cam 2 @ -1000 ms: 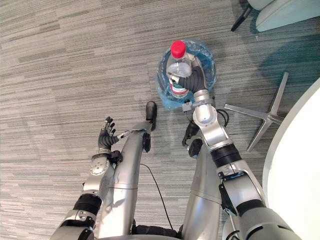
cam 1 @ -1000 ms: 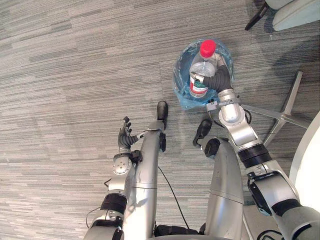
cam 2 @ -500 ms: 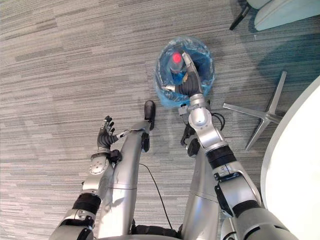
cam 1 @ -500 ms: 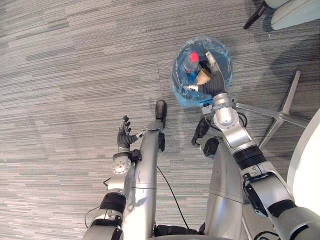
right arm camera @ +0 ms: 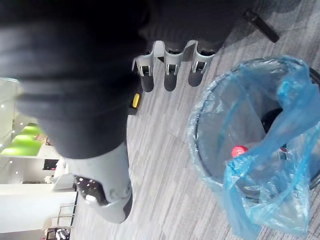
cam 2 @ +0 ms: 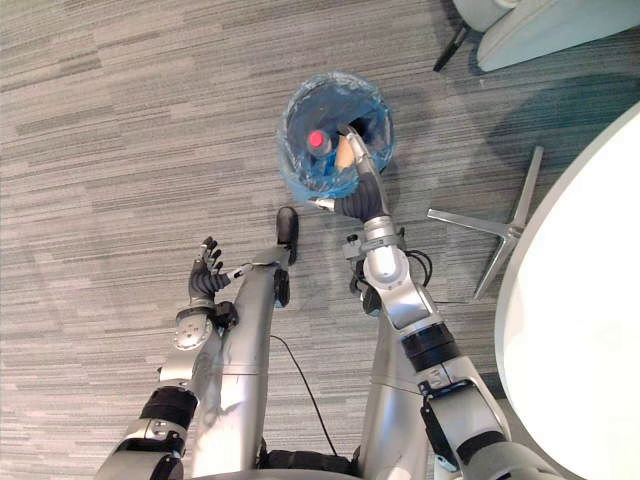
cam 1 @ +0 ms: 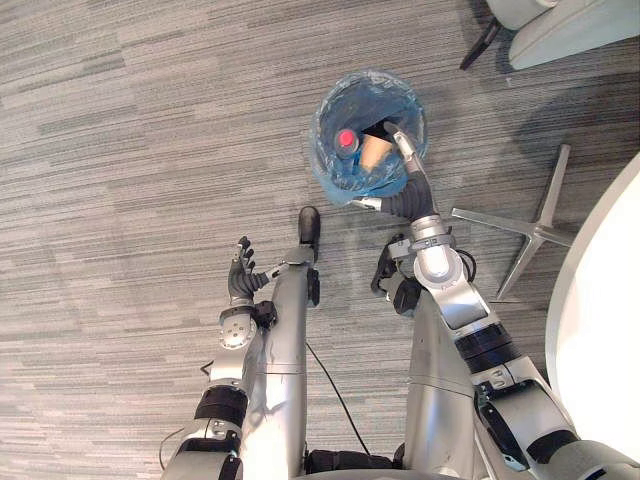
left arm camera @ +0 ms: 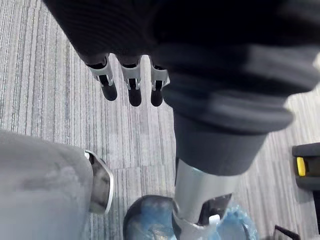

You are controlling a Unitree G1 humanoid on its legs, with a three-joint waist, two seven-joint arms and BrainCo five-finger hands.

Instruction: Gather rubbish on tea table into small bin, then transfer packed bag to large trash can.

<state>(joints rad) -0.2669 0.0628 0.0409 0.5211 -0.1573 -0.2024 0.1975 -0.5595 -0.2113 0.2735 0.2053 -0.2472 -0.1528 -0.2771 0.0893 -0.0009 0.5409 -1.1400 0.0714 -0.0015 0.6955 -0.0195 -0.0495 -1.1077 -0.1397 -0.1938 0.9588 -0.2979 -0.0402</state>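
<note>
Bottle, red-capped (cam 1: 346, 140), sits inside the small bin (cam 1: 372, 78) on the carpet, beside a tan cup (cam 1: 375, 150) — both within the blue bag liner (cam 1: 335, 185). Right hand (cam 1: 410, 190) hovers at the bin's near rim, fingers straight, holding nothing. Left hand (cam 1: 240, 282) hangs well apart — fingers relaxed, empty.

The floor (cam 1: 120, 150) is a grey carpet with fine, streaky stripes that run across the frame. A small bin (cam 1: 325, 175) stands on it in the upper middle, lined with a blue bag (right arm camera: 260, 190) whose edge is folded over the rim. At the right, a silver star-shaped base (cam 1: 537, 228) rests flat on the carpet, its thin legs spread out. The curved edge of a white table (cam 1: 600, 330) is at the lower right. In the upper right corner a pale chair (cam 1: 570, 25) stands on a dark leg (cam 1: 478, 45).
</note>
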